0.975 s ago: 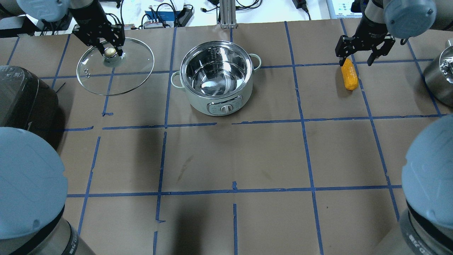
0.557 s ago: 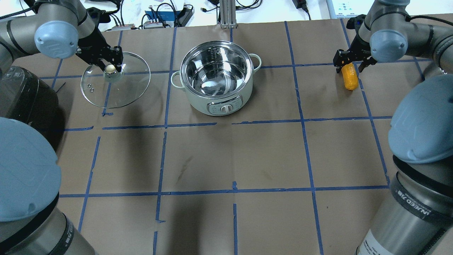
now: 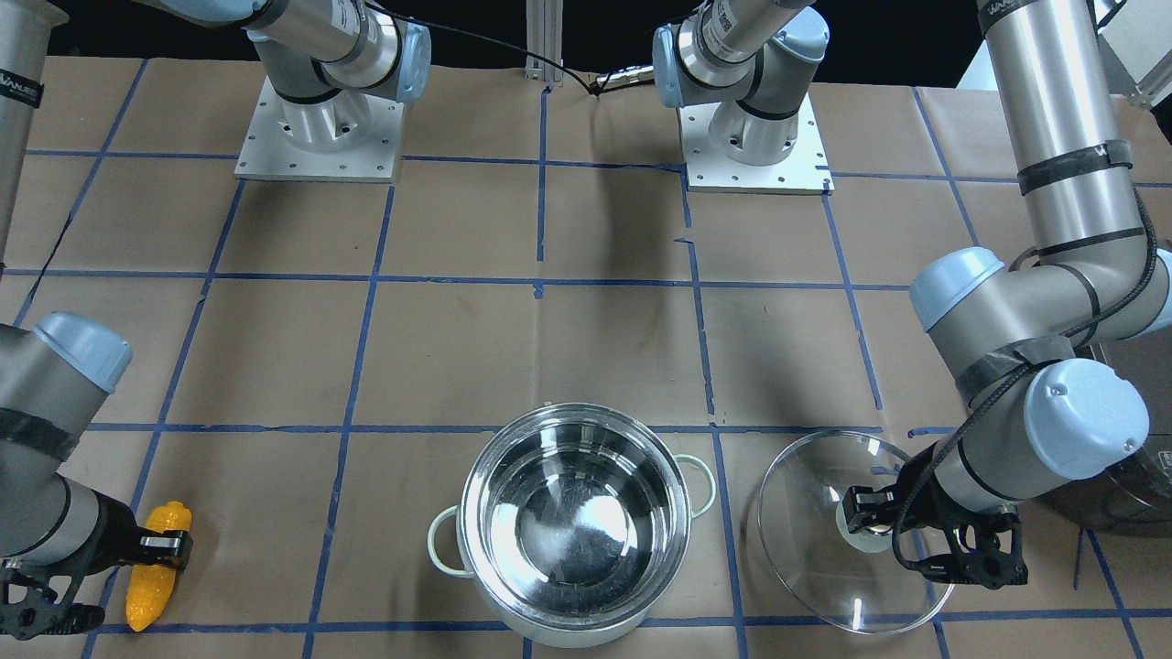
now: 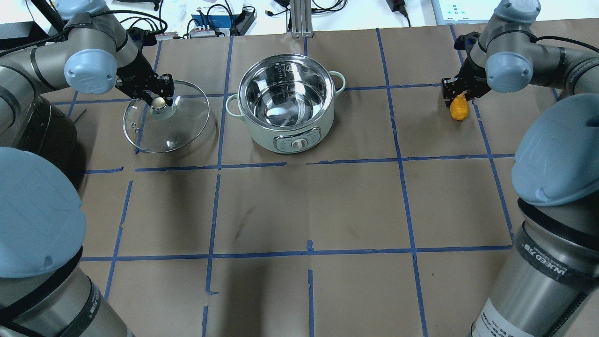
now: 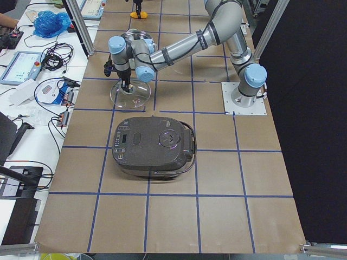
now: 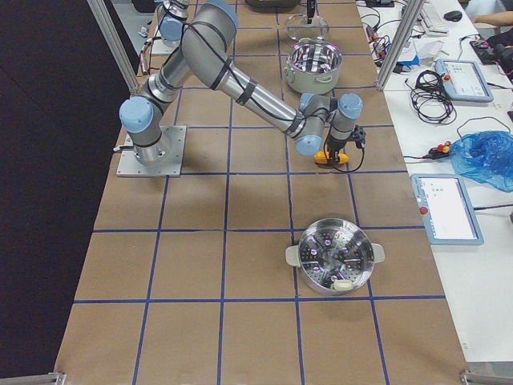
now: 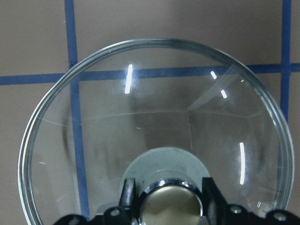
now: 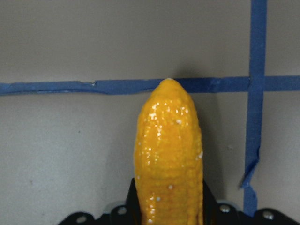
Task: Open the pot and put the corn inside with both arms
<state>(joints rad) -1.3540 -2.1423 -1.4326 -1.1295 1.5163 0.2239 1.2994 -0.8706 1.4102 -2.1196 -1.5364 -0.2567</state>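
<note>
My left fingers (image 7: 209, 194) grip the lid knob (image 7: 171, 204) beside the open pot (image 4: 261, 132); my right fingers (image 3: 166, 546) clamp the corn (image 8: 169, 154).

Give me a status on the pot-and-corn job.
Done: the lid is off and the pot stands open, empty. In hand: the left gripper holds the lid beside the pot; the right gripper grips the corn on the pot's other side. Left: carry the corn into the pot.

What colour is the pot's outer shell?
The pot is pale mint green outside, steel inside; clearest in the overhead view.
</note>
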